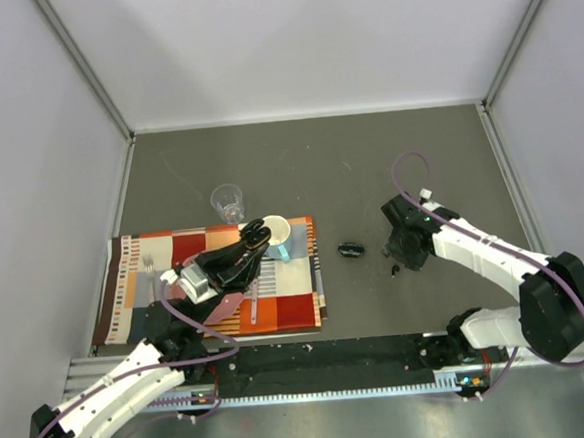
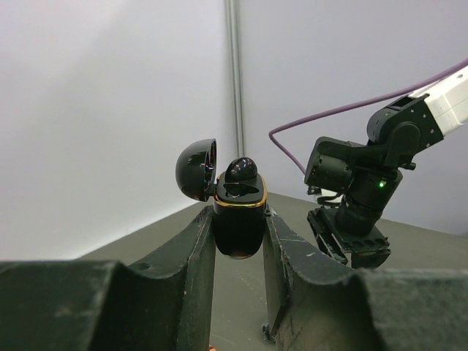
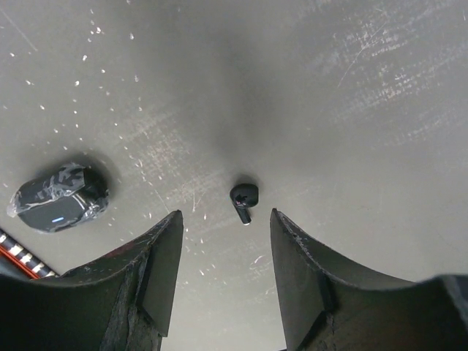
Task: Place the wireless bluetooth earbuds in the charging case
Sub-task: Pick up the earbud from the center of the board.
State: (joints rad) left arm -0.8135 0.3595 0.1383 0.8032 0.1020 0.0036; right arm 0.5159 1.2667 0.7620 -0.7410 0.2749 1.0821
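My right gripper (image 3: 225,219): jaws apart, loose earbud (image 3: 243,199) lies on the table (image 3: 329,110) between them, touching neither. My left gripper (image 2: 238,213): clamped on the open case (image 2: 239,223), second earbud (image 2: 240,170) seated inside.

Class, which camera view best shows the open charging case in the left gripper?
Left wrist: the charging case sits upright in the left gripper, lid open, one earbud seated. Top external shows only a small dark shape beside the mug; right wrist misses it.
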